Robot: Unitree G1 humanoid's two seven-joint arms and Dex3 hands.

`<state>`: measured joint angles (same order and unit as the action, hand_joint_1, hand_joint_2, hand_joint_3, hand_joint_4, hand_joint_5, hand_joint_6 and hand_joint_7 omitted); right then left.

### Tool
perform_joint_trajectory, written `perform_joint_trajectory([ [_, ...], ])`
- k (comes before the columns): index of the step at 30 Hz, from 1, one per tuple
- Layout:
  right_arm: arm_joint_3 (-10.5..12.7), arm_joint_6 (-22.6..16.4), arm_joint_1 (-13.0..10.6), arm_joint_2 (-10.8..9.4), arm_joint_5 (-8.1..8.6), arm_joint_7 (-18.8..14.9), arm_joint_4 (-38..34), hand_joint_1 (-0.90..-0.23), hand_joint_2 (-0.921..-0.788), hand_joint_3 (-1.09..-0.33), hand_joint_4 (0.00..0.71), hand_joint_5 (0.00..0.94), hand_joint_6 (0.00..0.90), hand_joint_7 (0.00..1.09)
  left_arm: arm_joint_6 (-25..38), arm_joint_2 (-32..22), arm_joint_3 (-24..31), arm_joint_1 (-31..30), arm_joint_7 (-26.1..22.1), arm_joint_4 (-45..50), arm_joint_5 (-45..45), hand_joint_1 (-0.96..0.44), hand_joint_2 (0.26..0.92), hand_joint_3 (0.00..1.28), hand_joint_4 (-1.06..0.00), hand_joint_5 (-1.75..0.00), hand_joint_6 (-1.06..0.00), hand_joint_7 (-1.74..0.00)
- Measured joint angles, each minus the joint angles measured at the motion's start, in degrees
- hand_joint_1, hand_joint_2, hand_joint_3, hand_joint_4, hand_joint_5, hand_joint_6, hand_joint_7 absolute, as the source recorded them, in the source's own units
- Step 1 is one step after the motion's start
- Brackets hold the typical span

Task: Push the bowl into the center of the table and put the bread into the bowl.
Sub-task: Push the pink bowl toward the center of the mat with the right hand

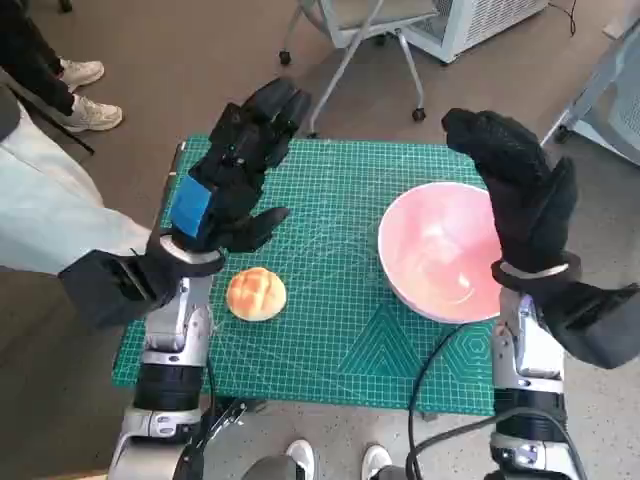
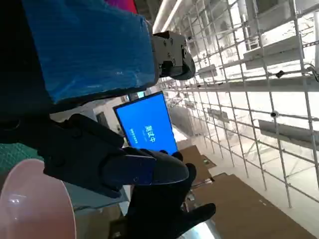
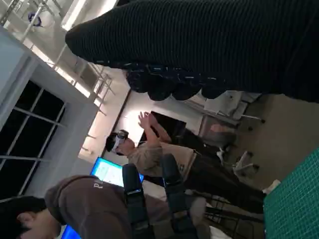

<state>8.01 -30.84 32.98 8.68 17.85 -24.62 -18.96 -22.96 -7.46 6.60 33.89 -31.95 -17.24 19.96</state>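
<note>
A pink bowl stands on the right part of the green mat, near the table's right edge. Its rim also shows in the left wrist view as the pink bowl. A round golden bread roll lies on the mat at the left front. My left hand, black with blue tape, hangs raised above the mat behind the roll, fingers spread, holding nothing. My gloved right hand is raised upright over the bowl's right rim, fingers apart and empty.
A wheeled chair base and a white unit stand beyond the table. A person's shoes are at the far left, and another pair of feet near the front edge. The right wrist view shows people.
</note>
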Motion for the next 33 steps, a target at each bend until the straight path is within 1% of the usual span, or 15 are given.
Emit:
perform_joint_trajectory([
  [33, -0.04, 0.21, 0.00, 0.04, 0.00, -0.23, 0.01, -0.657, -0.921, -0.756, 0.184, 0.001, 0.032, 0.58, 0.39, -0.14, 0.00, 0.04, 0.24, -0.01, -0.02, -0.68, 0.921, 0.33, -0.13, -0.02, 0.00, -0.48],
])
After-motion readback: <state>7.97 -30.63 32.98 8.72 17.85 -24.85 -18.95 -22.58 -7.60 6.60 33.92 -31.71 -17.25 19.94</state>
